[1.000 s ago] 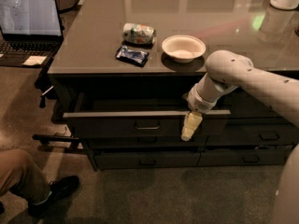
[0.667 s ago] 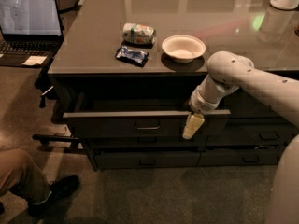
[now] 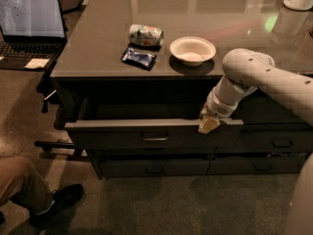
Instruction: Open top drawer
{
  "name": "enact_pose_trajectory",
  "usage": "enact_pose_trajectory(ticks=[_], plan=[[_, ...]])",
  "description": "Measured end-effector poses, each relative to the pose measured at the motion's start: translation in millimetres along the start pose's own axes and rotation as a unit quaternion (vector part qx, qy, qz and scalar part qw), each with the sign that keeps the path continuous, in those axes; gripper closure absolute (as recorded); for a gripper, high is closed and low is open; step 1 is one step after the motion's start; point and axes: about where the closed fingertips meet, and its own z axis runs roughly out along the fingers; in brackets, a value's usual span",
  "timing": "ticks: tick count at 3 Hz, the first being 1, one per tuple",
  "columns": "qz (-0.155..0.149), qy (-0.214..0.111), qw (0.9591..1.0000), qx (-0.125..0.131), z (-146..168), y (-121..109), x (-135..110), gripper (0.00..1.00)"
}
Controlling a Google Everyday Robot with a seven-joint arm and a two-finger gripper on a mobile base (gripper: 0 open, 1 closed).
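The top drawer (image 3: pixel 122 135) is the wide dark grey front under the counter. It stands pulled out, with its dark inside showing behind the front. Its small bar handle (image 3: pixel 155 138) is at the centre. My gripper (image 3: pixel 209 125) sits at the top edge of the drawer front, near its right end, well right of the handle. My white arm (image 3: pixel 264 80) reaches in from the right, over the counter's front edge.
On the counter (image 3: pixel 98 43) are a white bowl (image 3: pixel 192 50), a can on its side (image 3: pixel 145 35) and a blue packet (image 3: pixel 139 58). A laptop (image 3: pixel 32 21) stands at the left. A person's leg and shoe (image 3: pixel 34 195) are on the floor at lower left. Shallower drawers (image 3: pixel 154 169) lie below.
My gripper has stayed at the top edge of the drawer face and shifted slightly right. The drawer has come out slightly further.
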Motion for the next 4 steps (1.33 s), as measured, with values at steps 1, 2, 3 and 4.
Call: enact_pose_trajectory(ticks=[1,2,3,4], plan=[[0.0,0.008,1.0,0.003,-9.8,5.4,3.4,0.88],[0.0,0.008,1.0,0.003,-7.1,5.4,4.2,0.86],[-0.006,0.008,0.9999,0.006,-12.5,8.2,4.7,0.63],[-0.014,0.007,0.9998,0.01,-21.1,10.9,4.3,0.4]])
